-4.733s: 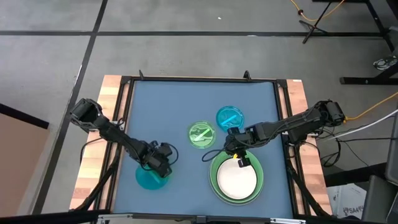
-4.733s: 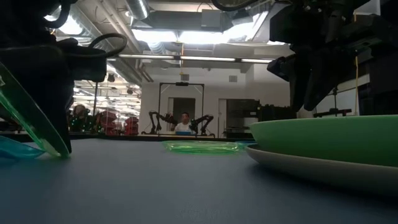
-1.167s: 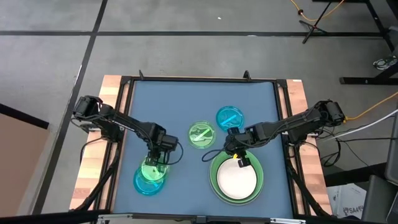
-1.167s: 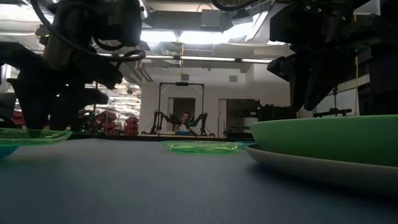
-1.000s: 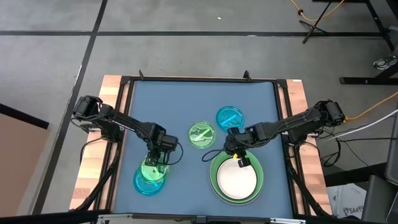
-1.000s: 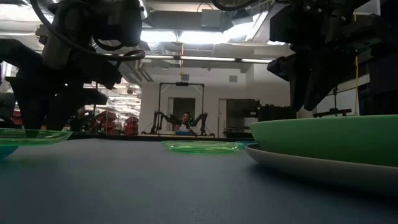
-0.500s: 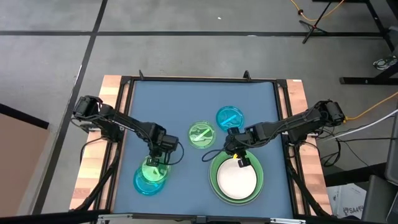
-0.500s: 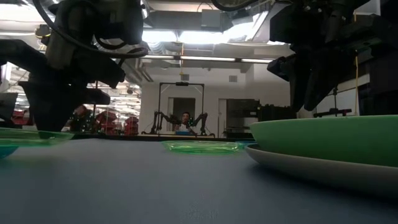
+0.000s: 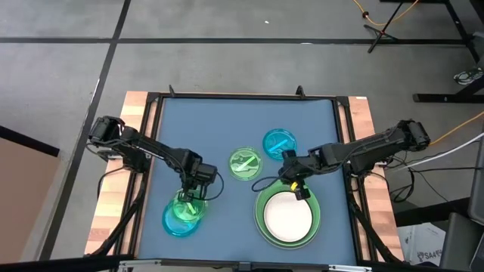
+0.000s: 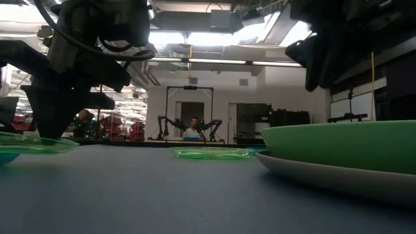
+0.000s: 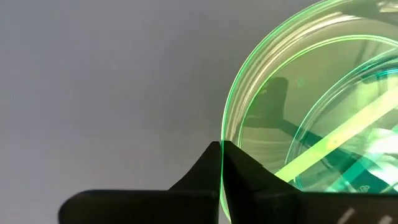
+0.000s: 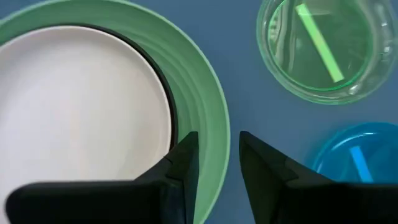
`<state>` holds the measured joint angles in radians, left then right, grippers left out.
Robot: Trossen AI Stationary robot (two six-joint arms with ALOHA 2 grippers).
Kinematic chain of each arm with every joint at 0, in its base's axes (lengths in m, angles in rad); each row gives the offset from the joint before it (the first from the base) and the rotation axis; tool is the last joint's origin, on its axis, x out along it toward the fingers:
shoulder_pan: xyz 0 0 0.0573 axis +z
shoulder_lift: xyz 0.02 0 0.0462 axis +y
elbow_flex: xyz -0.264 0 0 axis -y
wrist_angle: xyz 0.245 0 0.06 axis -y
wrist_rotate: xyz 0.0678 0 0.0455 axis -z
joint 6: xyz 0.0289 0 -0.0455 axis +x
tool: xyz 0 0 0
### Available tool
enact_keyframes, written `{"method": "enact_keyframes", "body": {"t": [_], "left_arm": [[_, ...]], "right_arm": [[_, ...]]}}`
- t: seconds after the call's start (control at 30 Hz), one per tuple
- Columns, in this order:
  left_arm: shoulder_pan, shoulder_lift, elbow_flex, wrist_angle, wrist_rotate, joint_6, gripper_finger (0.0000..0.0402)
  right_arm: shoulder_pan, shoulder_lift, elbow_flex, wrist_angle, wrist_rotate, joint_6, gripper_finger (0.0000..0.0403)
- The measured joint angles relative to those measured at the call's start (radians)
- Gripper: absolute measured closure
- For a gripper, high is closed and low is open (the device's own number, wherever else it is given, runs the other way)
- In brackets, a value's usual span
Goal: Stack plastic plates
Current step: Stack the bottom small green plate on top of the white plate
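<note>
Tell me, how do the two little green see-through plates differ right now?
The left green plate rests on a blue plate, its rim pinched by the left pincer. The middle green plate lies alone on the blue mat, untouched. Both are small, round and translucent.

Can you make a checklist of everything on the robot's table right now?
Surface: blue mat in a dark frame, wood edges.
Job's things: white plate on black, green and grey plates; small green plate on a small blue plate; loose green plate and blue plate mid-table.
Clutter: nothing seen.
Grippers: left gripper shut on the small green plate's rim; right gripper open above the big stack's edge.
Cables: orange cable on the floor.
Surroundings: grey floor; person seated far behind.
</note>
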<state>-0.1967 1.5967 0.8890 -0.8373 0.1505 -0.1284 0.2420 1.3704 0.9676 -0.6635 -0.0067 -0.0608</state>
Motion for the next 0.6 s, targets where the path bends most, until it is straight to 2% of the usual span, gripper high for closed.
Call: {"method": "enact_keyframes", "body": {"t": [0.2, 0.33, 0.6], "left_arm": [[0.005, 0.0, 0.064, -0.023, 0.009, 0.0, 0.0401], [0.017, 0.0, 0.126, -0.023, 0.051, -0.007, 0.0401], [0.059, 0.0, 0.255, -0.002, 0.079, -0.132, 0.0401]], "right_arm": [[0.0, -0.076, 0.0, -0.066, 0.044, -0.001, 0.0298], [0.0, -0.106, 0.0, -0.131, 0.103, -0.001, 0.0298], [0.0, -0.139, 0.0, -0.232, 0.17, -0.001, 0.0298]]}}
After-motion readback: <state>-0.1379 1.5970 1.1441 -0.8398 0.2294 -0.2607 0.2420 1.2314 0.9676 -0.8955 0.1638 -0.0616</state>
